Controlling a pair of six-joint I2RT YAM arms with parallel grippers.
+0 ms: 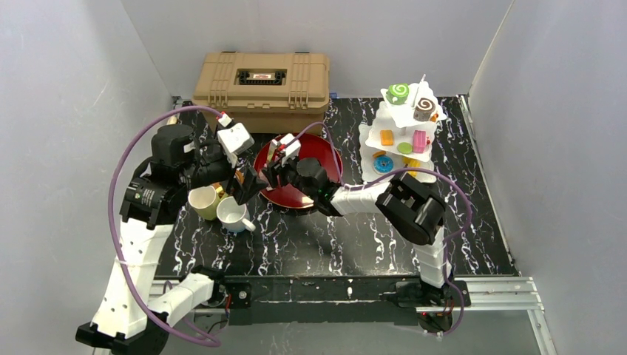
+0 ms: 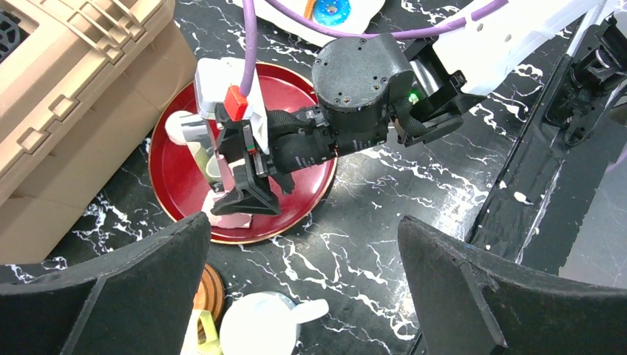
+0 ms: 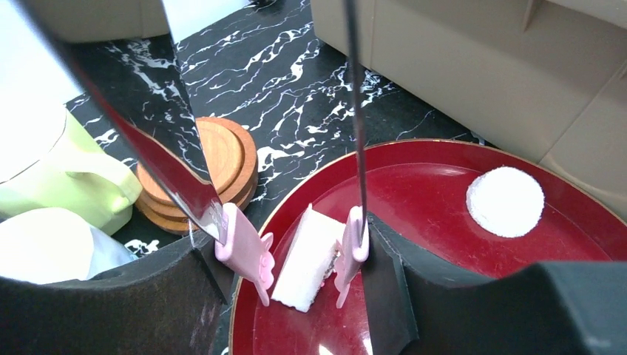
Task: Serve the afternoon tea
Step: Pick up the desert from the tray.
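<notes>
My right gripper (image 3: 292, 288) holds metal tongs with pink tips (image 3: 245, 251), low over the left part of the red plate (image 3: 436, 192). The tongs' tips stand apart on either side of a white cake slice (image 3: 310, 255) lying on the plate. A round white pastry (image 3: 505, 201) lies at the plate's far side. My left gripper (image 2: 303, 244) is open and empty, above the white mug (image 2: 259, 325) and a brown coaster stack (image 2: 209, 292). The pale yellow mug (image 1: 203, 201) stands left of the white mug (image 1: 233, 214).
A white tiered stand (image 1: 403, 133) with several colourful pastries stands at the back right. The tan toolbox (image 1: 261, 81) sits behind the plate at the back. The two arms are close together over the plate's left edge.
</notes>
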